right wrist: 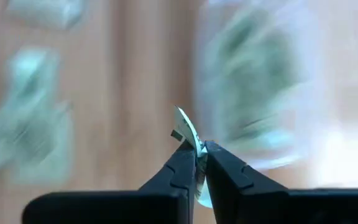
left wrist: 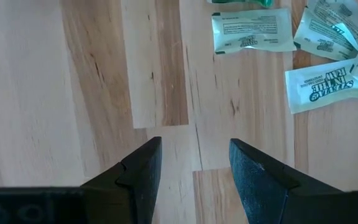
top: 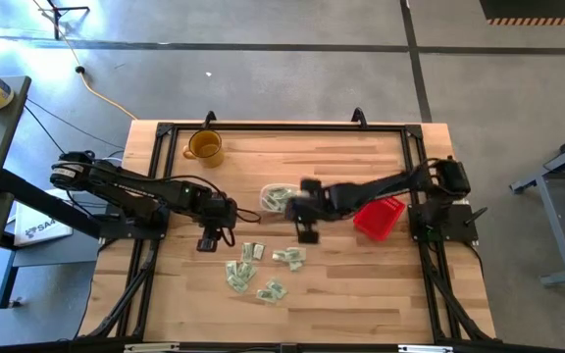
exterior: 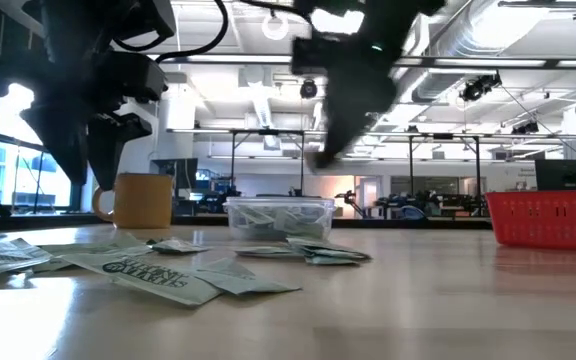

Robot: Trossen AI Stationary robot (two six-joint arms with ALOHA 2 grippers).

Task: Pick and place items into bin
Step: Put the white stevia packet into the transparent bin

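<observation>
Pale green and white packets (top: 253,270) lie scattered flat on the wooden table, near the front centre. The clear bin (top: 277,198) stands at the table's middle with packets inside, also seen in the low view as the clear bin (exterior: 279,216). My right gripper (right wrist: 197,163) hovers between the bin and the scattered packets, shut on one packet (right wrist: 187,127). My left gripper (left wrist: 194,163) is open above bare wood left of the packets (left wrist: 251,29), touching nothing. My right gripper pinches a single packet by its edge (right wrist: 195,144) between the two fingertips (right wrist: 182,165). The packet stands edge-on between the fingers and sticks out past their tips, lifted clear of the table.
An amber mug (top: 204,146) stands at the far left of the table. A red mesh basket (top: 379,217) sits right of the bin, close under the right arm. Bare wood lies along the near edge and on the right side.
</observation>
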